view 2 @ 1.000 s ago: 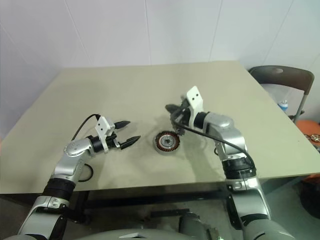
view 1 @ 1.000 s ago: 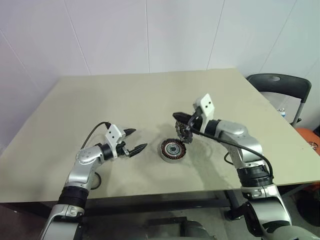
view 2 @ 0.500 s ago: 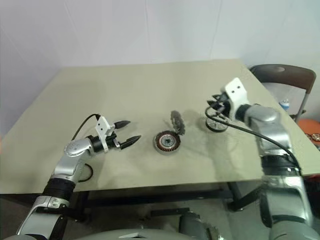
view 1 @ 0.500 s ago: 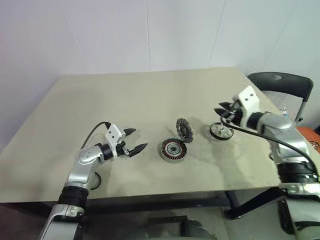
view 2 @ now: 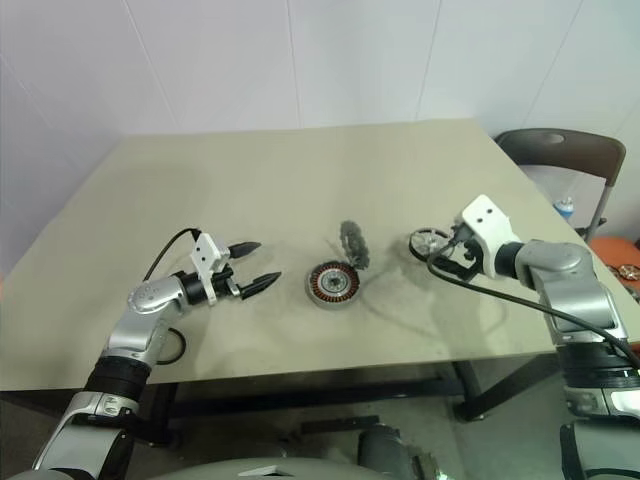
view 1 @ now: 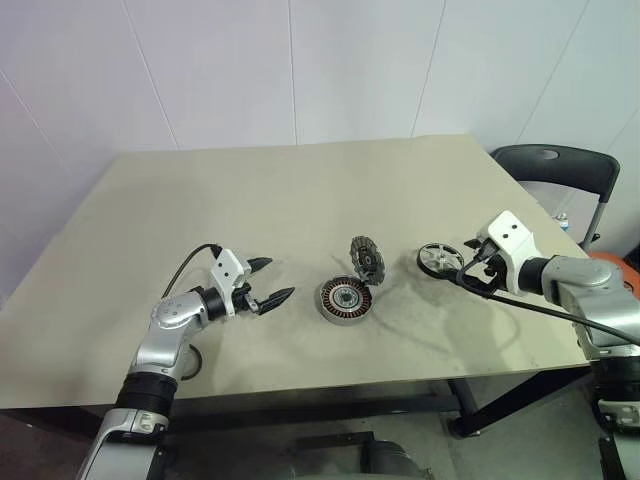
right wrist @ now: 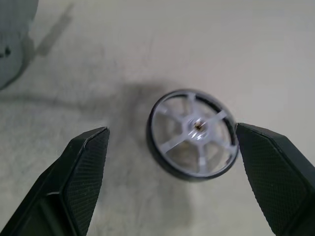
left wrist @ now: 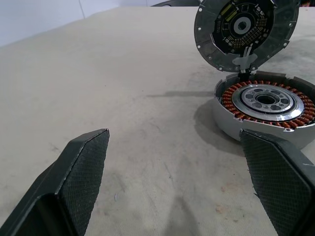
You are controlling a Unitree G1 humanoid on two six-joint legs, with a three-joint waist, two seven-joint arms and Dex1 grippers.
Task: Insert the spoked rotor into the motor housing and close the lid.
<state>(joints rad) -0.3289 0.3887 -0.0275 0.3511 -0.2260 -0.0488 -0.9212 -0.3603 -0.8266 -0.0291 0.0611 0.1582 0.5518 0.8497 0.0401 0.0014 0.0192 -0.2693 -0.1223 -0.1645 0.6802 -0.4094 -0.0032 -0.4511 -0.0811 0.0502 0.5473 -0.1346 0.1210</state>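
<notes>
The motor housing (view 1: 346,300), a short silver ring with copper windings (left wrist: 266,105), lies mid-table. Its round hinged lid (view 1: 367,258) stands open and upright behind it (left wrist: 243,27). The spoked rotor (view 1: 441,259), a thin silver wheel with a dark rim (right wrist: 193,133), lies flat to the housing's right. My right gripper (view 1: 468,272) hovers open just right of the rotor, which shows between its fingers (right wrist: 81,169) without touching them. My left gripper (view 1: 278,277) is open and empty, level with the table, left of the housing and pointing at it.
The beige table (view 1: 250,190) has wide bare room behind and to the left. A dark chair (view 1: 555,170) stands off the far right corner, with an orange object (view 1: 612,270) beside it. A black cable loops at the front edge (view 1: 190,360).
My right gripper let go of the lid, swung right to the rotor and opened. The lid now stands open by itself. The left arm kept still.
</notes>
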